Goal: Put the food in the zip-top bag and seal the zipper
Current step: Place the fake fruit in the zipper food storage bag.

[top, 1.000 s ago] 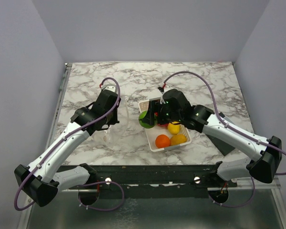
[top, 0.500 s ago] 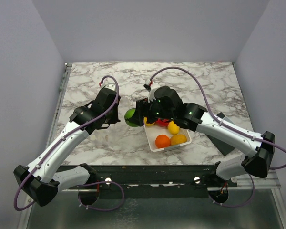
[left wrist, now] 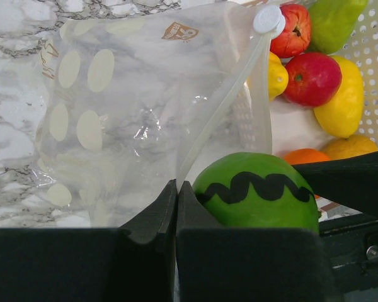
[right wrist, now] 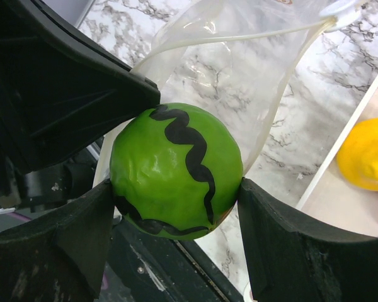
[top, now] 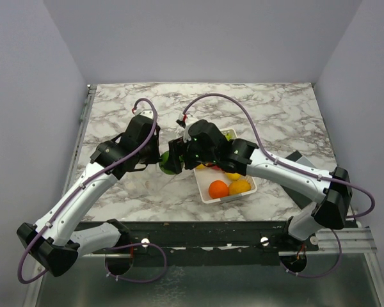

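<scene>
Your top view looks down from high behind the near edge of the marble tabletop (top: 275,109), facing the far wall, and from that distance it takes in the whole surface. Your left wrist view sits just behind the left claw (left wrist: 176,189) and looks along its fingers, very close to the zip-top bag (left wrist: 132,113) and the white basket (left wrist: 375,56). Your right wrist view looks out past the right claw (right wrist: 176,189), equally close. Both wrist views share the green striped fruit (left wrist: 255,195) and the bag's mouth. The top view shows that same spot small, mid-tabletop, just left of the basket.
</scene>
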Available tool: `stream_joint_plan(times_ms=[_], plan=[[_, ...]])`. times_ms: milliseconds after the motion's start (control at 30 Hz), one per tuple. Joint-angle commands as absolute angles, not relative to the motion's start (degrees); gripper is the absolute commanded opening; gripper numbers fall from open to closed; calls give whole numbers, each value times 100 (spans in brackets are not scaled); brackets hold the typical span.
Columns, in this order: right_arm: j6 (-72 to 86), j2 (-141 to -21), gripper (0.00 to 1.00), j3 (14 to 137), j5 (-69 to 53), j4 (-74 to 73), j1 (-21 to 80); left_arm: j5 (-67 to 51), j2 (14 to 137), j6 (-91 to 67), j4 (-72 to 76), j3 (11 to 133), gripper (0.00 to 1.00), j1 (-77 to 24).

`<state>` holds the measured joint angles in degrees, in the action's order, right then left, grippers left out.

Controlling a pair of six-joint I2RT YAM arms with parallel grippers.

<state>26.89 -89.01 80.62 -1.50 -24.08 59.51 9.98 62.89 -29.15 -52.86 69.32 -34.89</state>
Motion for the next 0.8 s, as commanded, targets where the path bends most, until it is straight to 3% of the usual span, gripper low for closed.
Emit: stream_joint_plan(times_ms=[0, 133, 533, 767], plan=[[2502, -9110, 40, 8366, 459, -2620, 6118, 589, 6223, -3045, -5301, 7172, 0, -3507], [2464, -9206, 50, 8379, 653, -2702, 6198, 546, 6210, -3063, -5304, 7264, 0, -3510], [2542, -8985, 96, 8119, 666, -2524, 6249, 594, 6196, -3067, -5260, 7154, 0, -3511], [2568, -8694, 99, 8037, 734, -2483, 6253, 637, 6203, -3067, -5242, 7120, 0, -3511]])
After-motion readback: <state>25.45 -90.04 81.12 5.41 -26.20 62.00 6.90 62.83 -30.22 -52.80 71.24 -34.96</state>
